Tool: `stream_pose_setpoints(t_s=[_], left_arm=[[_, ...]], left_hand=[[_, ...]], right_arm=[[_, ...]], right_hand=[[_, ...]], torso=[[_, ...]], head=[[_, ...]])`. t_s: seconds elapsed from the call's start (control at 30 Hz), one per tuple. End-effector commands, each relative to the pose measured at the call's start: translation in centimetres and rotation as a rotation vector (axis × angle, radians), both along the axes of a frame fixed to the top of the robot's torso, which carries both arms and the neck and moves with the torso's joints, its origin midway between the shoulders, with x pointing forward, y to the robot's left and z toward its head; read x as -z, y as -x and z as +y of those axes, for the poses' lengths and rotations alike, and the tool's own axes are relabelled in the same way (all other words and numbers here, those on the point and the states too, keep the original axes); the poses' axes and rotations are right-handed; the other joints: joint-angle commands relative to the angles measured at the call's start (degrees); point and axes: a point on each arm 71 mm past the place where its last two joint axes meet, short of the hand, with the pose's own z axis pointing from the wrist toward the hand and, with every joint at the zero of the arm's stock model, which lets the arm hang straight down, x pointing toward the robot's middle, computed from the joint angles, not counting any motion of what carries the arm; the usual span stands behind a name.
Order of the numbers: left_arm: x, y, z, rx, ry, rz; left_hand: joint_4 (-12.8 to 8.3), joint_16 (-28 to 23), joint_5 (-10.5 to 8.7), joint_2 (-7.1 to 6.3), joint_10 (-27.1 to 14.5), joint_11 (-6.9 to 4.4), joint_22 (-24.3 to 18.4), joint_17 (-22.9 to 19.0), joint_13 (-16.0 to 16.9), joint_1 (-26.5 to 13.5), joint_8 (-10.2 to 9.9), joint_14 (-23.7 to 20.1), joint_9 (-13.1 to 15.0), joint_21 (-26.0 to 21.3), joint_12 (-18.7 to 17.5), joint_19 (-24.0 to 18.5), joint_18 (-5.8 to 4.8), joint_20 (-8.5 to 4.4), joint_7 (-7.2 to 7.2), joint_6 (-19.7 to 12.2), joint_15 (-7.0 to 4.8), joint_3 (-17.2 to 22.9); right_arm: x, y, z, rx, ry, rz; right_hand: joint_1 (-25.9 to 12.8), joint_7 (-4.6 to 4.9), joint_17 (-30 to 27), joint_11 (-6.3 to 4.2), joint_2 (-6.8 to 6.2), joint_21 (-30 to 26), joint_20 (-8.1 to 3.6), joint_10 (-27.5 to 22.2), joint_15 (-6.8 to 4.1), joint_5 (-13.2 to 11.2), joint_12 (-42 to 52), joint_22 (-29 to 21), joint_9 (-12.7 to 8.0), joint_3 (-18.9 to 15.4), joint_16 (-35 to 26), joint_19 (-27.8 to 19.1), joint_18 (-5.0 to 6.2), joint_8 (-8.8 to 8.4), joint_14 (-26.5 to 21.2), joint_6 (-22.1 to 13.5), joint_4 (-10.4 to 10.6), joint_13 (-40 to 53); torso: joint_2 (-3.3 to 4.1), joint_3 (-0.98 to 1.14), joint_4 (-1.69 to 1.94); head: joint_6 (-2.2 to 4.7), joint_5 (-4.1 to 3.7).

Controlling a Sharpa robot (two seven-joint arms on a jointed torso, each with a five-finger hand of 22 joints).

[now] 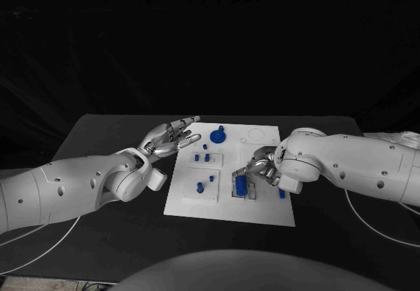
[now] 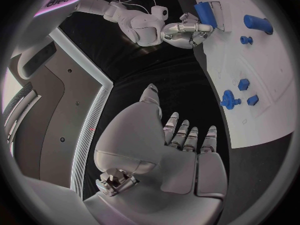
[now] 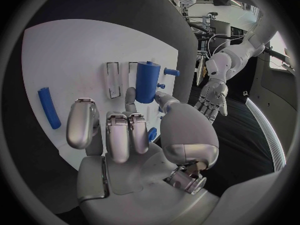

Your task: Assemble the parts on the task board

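Observation:
The white task board (image 1: 263,209) lies mid-table. My right hand (image 1: 260,165) is over its right half, thumb and a finger pinching the lower end of a blue cylinder (image 1: 240,183) (image 3: 147,81) at a small metal bracket (image 3: 113,78); the other fingers (image 3: 119,135) are curled in. In the left wrist view the right hand (image 2: 178,31) is closed round that cylinder (image 2: 204,13). My left hand (image 1: 172,137) (image 2: 184,145) hovers flat at the board's far left edge, fingers straight and apart, holding nothing. A blue gear (image 1: 218,136) (image 2: 230,101) sits near it.
A blue rod (image 1: 281,193) (image 3: 48,107) lies on the board's right side beyond the bracket. Small blue pieces (image 1: 201,158) stand near the board's middle, and another (image 1: 199,187) lies lower left. A blue peg (image 2: 257,23) lies on the board. Black table (image 1: 105,139) surrounds it.

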Motion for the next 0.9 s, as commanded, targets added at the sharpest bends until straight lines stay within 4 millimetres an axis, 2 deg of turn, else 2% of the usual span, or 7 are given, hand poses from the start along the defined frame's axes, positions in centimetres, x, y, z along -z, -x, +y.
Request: stream_pose_setpoints(t_s=[0.03,0.3,0.5,0.63,0.9], left_arm=[[-0.08,0.11,-0.27,0.022,0.011,0.0],[-0.05,0.11,-0.3,0.025,0.011,0.004],[-0.02,0.1,-0.31,0.027,0.01,0.008],[0.0,0.1,-0.34,0.029,0.011,0.009],[0.03,0.1,-0.36,0.031,0.01,0.013]], left_hand=[[0.09,-0.17,0.32,-0.07,-0.04,0.09,0.02,-0.05,0.08,0.66,0.14,0.02,0.04,0.02,0.42,0.04,0.88,0.38,0.21,-0.01,0.53,-0.37],[0.09,-0.14,0.59,0.07,-0.02,0.11,0.01,-0.03,0.09,0.81,0.14,0.07,0.04,0.02,0.47,0.04,0.88,0.39,0.25,0.02,0.6,-0.48],[0.09,-0.13,0.73,0.15,-0.01,0.18,0.01,-0.01,0.09,0.89,0.15,0.1,0.05,0.03,0.48,0.04,0.88,0.4,0.29,0.04,0.63,-0.55],[0.08,-0.11,0.87,0.26,0.0,0.21,0.02,0.0,0.09,1.0,0.14,0.14,0.04,0.03,0.51,0.05,0.88,0.42,0.38,0.03,0.75,-0.63],[0.07,-0.1,1.16,0.42,0.01,0.29,0.03,0.01,0.09,1.22,0.14,0.16,0.04,0.04,0.52,0.06,0.88,0.45,0.48,0.03,0.87,-0.74]], right_arm=[[0.22,0.06,0.03,-0.021,0.021,-0.007],[0.69,0.12,-0.01,-0.024,0.029,0.0],[0.92,0.22,-0.11,-0.021,0.029,0.004],[0.97,0.28,-0.11,-0.02,0.027,0.007],[1.02,0.36,-0.18,-0.012,0.02,0.011]], right_hand=[[-0.46,0.0,15.09,0.51,0.07,-0.39,0.16,6.07,0.33,-0.46,0.22,9.39,0.09,-0.08,0.2,-0.44,1.18,-0.28,6.08,-0.36,-0.17,15.07],[-0.75,0.28,15.09,0.73,0.07,-0.78,0.31,6.07,0.49,-1.39,0.22,9.27,0.1,-0.42,0.2,-0.68,1.26,-0.85,6.08,-0.91,-0.13,15.07],[-2.77,0.76,15.09,1.19,0.3,-1.03,0.74,6.07,0.92,-8.53,0.22,9.24,0.38,-2.33,0.2,-0.71,1.29,-1.86,6.08,-1.55,1.17,15.07],[-3.76,0.91,15.09,1.33,0.52,-1.15,0.9,6.07,1.05,-12.31,0.22,9.23,0.63,-3.59,0.2,-0.69,1.31,-2.27,6.08,-1.64,1.97,15.07],[-5.12,1.04,15.09,1.46,0.84,-1.17,1.04,6.07,1.16,-16.5,0.22,9.27,1.07,-5.69,0.2,-0.55,1.31,-2.83,6.08,-1.68,3.33,15.07]], torso=[[0.02,0.02,-0.02],[0.03,0.02,0.01],[0.02,0.02,0.01],[0.0,0.01,0.0],[0.02,0.01,0.01]], head=[[0.0,0.08],[0.0,0.16],[0.0,0.18],[0.0,0.25],[0.0,0.32]])
